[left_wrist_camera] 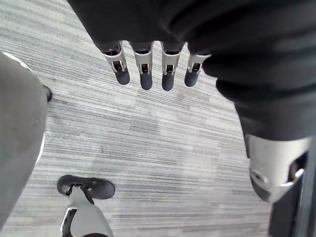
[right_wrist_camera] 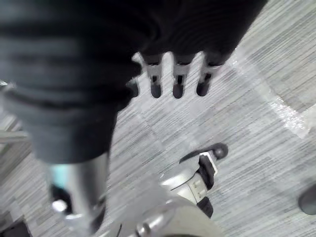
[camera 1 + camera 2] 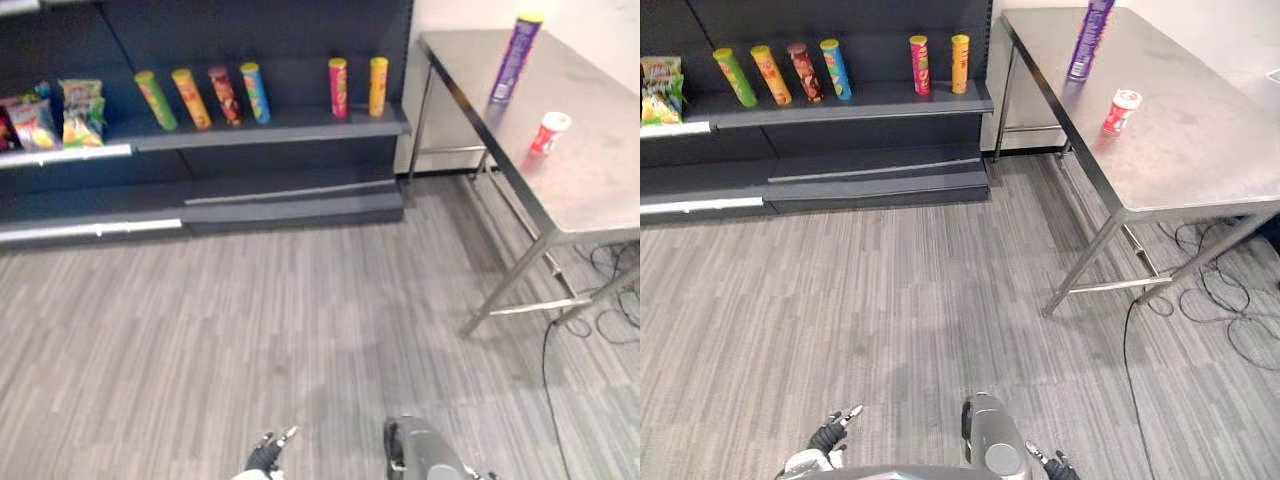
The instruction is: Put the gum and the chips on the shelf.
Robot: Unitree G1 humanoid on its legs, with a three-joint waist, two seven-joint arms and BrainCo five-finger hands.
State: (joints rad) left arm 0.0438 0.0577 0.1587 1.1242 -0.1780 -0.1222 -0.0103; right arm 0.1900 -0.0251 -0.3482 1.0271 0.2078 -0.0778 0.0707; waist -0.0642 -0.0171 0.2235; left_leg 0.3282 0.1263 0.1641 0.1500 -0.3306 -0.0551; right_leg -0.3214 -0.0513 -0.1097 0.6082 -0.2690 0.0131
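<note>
Steel table [image 3: 590, 175] stands beside dark shelf [image 3: 285, 127].

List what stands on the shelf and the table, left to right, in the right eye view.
Snack bags, green can, orange can, dark red can, blue can, pink can, yellow can, purple chips can, red gum tub.

Head views down on shelf [image 3: 270, 125], table [image 3: 600, 170], wrist views facing floor [image 1: 148, 133]

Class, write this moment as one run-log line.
left hand: open, empty | right hand: open, empty | purple chips can: upright on table | red gum tub: on table | shelf: neither placed yet
</note>
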